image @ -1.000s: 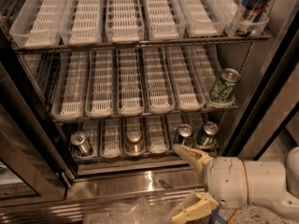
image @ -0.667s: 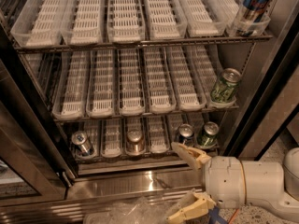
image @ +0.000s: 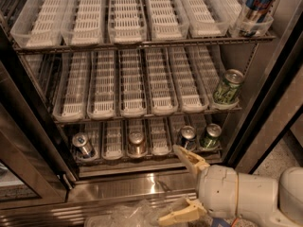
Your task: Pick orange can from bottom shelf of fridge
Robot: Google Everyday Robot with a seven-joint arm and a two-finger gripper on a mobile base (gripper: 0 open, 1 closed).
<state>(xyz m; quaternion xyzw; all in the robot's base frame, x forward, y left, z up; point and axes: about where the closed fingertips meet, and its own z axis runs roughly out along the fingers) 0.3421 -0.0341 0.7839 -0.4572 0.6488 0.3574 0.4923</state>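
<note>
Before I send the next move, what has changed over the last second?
The gripper has slid slightly left, in front of the steel sill, right of the orange can. Its jaws stay open and empty. The orange can and the other cans on the bottom shelf have not moved.

Three wire racks [image: 142,44] hold one orange can [image: 137,144], two green cans [image: 227,86] and three blue-and-silver cans [image: 83,145]; one gripper [image: 169,184], fingers spread, sits near right.

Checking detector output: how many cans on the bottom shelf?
4: left blue can, orange can centre, right blue can, green can far right. Others may hide behind. End effector open, low right, in front.
</note>
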